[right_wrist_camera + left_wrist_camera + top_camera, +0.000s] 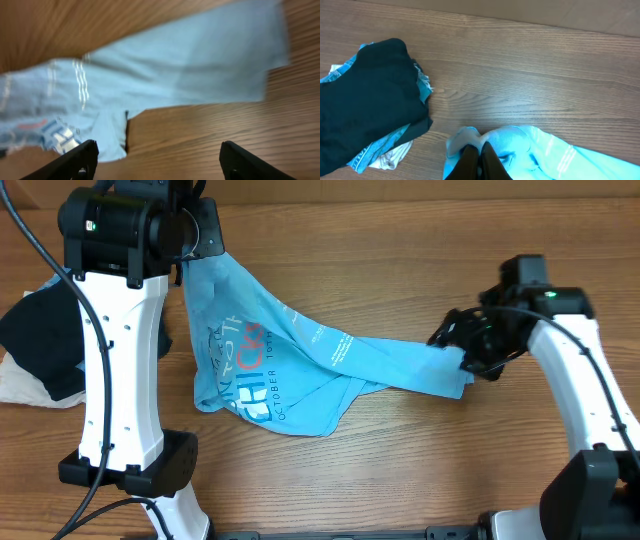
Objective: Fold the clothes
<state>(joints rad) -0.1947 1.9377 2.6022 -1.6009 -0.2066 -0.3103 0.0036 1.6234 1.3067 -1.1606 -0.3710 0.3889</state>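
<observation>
- Left gripper (480,161) is clenching the T-shirt's (255,320) far-left corner; the rest is lying crumpled on the table (400,240).
- Right gripper (157,162) is gaping, grasping nothing (cloth loose beneath).
- One-sided pulling is risking more bunching.

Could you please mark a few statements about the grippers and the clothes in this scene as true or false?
1. The left gripper is shut on the blue T-shirt. True.
2. The right gripper is clamped on the shirt. False: its jaws stand open, and the shirt lies on the table below them.
3. A black garment lies on top of the pile of other clothes. True.
4. The shirt is folded into a neat square. False: it is stretched out and crumpled across the table.
</observation>
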